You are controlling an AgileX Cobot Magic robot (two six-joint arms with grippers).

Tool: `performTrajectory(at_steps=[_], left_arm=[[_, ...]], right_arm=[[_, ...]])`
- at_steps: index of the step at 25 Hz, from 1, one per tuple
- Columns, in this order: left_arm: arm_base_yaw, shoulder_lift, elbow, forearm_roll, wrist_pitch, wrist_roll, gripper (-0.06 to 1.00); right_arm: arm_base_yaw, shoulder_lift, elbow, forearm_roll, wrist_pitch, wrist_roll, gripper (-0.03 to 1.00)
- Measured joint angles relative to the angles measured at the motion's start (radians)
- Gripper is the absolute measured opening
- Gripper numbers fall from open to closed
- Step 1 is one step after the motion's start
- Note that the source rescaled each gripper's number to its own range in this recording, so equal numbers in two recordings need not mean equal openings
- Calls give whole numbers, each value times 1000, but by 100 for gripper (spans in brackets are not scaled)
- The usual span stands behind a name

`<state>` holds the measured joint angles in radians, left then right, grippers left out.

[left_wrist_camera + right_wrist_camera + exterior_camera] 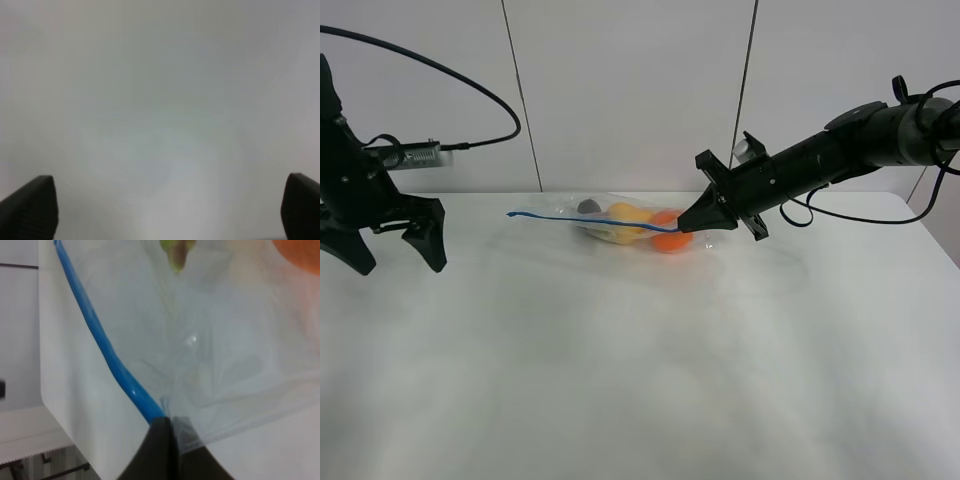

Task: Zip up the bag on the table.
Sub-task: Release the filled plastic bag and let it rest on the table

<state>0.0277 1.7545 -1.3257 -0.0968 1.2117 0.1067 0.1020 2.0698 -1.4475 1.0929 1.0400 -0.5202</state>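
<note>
Clear crinkly bag, blue zipper strip pinched by right tool.

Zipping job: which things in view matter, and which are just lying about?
In play: bag, its blue zipper strip, right end effector shut on the strip, table underneath.
Just there: left end effector, open, off to the side; orange, pear, eggplant inside the bag; wall behind.

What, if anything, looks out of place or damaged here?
Nothing looks spilled or torn. The bag lies crumpled at the far side of the table, fruit inside, with the right tool shut on one end of its blue zipper strip. One oddity: the left tool hangs open far off, over bare table.
</note>
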Motion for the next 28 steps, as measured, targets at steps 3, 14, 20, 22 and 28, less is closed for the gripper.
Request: performTrajectory(at_steps=[3, 14, 20, 22, 28], left_arm=[[-1, -89, 128, 5, 1, 0, 100], [-1, -602, 585, 24, -6, -13, 100], [-1, -944, 807, 24, -132, -13, 100], [-1, -1051, 826, 25, -132, -14, 100], [-1, -1278, 827, 28, -145, -17, 100]], right_arm=[[0, 0, 0, 0, 0, 0, 0], [0, 0, 0, 0, 11, 0, 0], [0, 0, 0, 0, 11, 0, 0], [0, 0, 0, 0, 11, 0, 0], [0, 0, 0, 0, 11, 1, 0]])
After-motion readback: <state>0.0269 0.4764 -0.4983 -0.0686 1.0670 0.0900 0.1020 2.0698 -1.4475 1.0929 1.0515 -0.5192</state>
